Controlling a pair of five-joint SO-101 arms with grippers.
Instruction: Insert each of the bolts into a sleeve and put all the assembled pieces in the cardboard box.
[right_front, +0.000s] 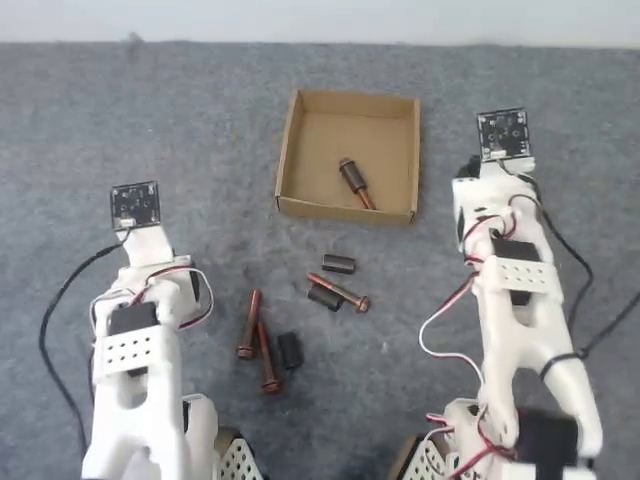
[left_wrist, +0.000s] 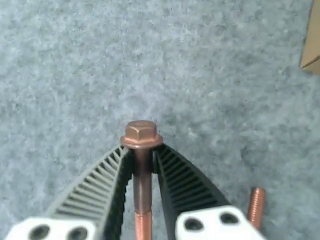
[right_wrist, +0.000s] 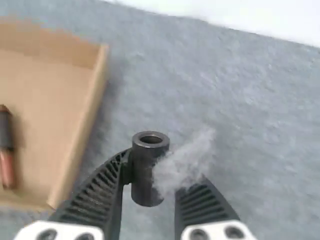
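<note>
In the left wrist view my left gripper (left_wrist: 142, 150) is shut on a copper bolt (left_wrist: 142, 134), hex head pointing away from the wrist, above the grey carpet. My right gripper (right_wrist: 157, 175) is shut on a black sleeve (right_wrist: 146, 167), held upright with its bore facing up, just beside the cardboard box (right_wrist: 95, 100). The cardboard box (right_front: 295, 150) holds one bolt with a sleeve on it (right_front: 354, 182). On the carpet lie two bare bolts (right_front: 250, 325) (right_front: 267, 357), a sleeve (right_front: 289, 350), another sleeve (right_front: 338, 265), and a bolt (right_front: 345, 293) touching a sleeve (right_front: 322, 297).
The left arm (right_front: 135, 300) stands at the front left and the right arm (right_front: 510, 270) at the right, next to the box. Grey carpet covers the table. A loose bolt (left_wrist: 256, 205) lies close beside my left gripper.
</note>
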